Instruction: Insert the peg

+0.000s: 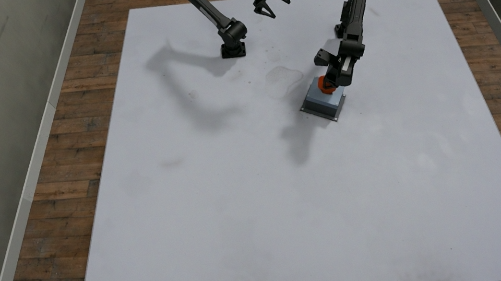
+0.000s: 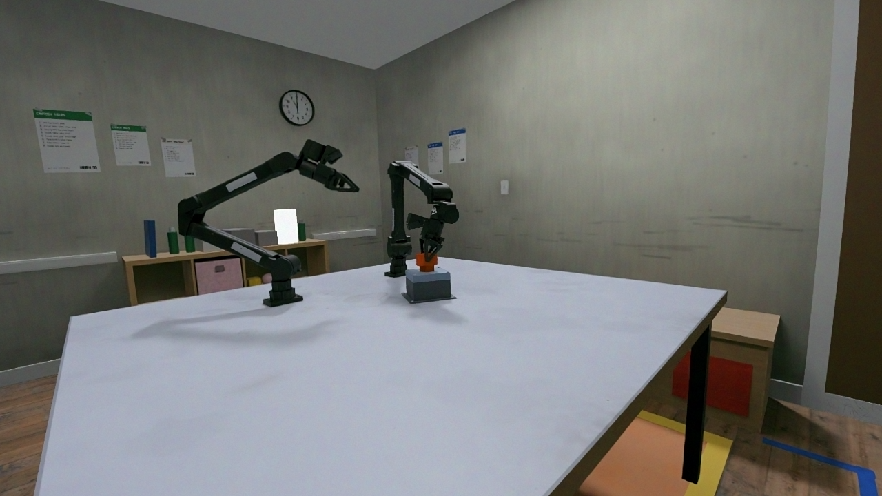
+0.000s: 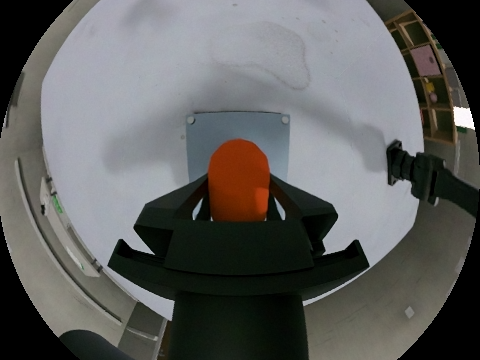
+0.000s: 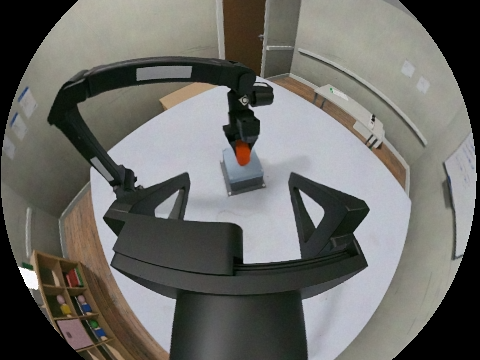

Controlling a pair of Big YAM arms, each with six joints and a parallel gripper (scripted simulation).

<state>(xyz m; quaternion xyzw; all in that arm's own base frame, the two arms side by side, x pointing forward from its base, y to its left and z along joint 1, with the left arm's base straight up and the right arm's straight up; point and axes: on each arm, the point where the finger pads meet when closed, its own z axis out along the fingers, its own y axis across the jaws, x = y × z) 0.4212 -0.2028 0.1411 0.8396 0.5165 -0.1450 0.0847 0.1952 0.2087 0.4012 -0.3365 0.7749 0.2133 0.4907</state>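
An orange peg (image 1: 321, 84) (image 2: 426, 263) (image 3: 239, 160) (image 4: 243, 155) stands upright over the blue-grey plate (image 1: 315, 97) (image 2: 428, 287) (image 3: 199, 142) (image 4: 245, 173), which tops a dark block with a screwed-down base. My left gripper (image 1: 328, 84) (image 2: 428, 254) (image 3: 238, 177) is shut on the peg's wide head. In the exterior view a narrower orange part shows below the head, down to the plate's top. The hole is hidden under the peg; whether the tip is in it, I cannot tell. My right gripper (image 1: 281, 9) (image 4: 239, 177) is wide open and empty, high up and away from the plate.
The white table (image 1: 229, 194) (image 2: 345, 382) carries both arms. The right arm's base (image 1: 233, 50) (image 2: 282, 295) stands apart from the block. The left arm's base (image 2: 395, 271) stands close behind the block. A low shelf (image 2: 160, 271) stands beyond the table.
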